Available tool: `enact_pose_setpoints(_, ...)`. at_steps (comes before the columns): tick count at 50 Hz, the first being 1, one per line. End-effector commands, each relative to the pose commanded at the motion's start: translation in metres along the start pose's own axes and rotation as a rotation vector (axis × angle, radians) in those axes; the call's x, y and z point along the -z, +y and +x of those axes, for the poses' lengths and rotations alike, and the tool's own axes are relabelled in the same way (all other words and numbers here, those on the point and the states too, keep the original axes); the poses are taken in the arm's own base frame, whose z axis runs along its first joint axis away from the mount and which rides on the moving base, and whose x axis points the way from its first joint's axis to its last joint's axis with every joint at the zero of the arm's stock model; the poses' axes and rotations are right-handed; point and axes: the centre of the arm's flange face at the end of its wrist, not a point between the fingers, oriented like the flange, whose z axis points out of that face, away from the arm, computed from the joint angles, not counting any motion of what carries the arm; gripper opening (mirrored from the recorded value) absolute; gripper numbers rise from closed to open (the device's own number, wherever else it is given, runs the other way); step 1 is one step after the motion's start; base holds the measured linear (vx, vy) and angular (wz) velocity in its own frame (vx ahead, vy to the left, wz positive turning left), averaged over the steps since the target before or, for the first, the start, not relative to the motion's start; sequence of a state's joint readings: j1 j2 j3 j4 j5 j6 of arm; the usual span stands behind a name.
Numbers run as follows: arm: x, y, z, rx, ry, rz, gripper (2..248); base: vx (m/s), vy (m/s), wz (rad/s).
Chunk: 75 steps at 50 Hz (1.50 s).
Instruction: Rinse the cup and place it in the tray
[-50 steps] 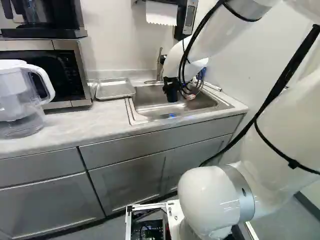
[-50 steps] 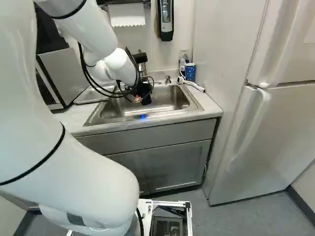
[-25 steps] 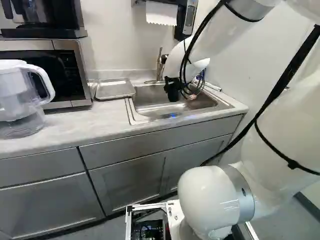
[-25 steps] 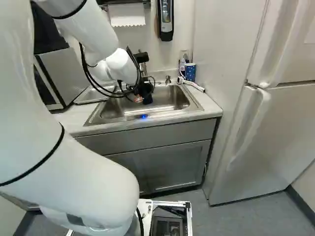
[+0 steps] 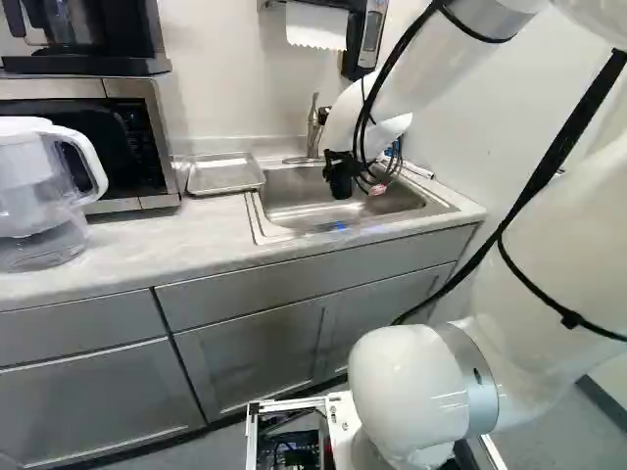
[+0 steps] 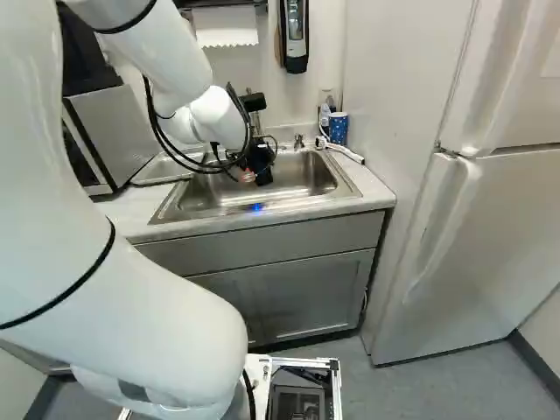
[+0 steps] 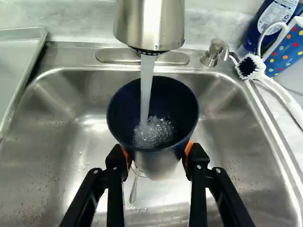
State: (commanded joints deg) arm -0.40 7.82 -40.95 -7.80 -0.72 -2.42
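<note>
Black two-finger gripper was clamped on round dark-blue cup | brushed-steel faucet poured water inside | cup was over rectangular stainless-steel sink

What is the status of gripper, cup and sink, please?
Gripper shut on cup, one finger each side. Cup upright under running faucet, water inside. Nothing seen blocking; tray beside sink.
</note>
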Motion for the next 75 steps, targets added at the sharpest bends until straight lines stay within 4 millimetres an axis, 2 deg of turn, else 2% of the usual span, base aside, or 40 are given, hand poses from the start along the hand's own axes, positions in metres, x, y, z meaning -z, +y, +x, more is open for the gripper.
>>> enact_pose_setpoints(75,0.0000,0.0000,0.0000,0.000,0.000,0.000,123,0.000,0.000,0.000)
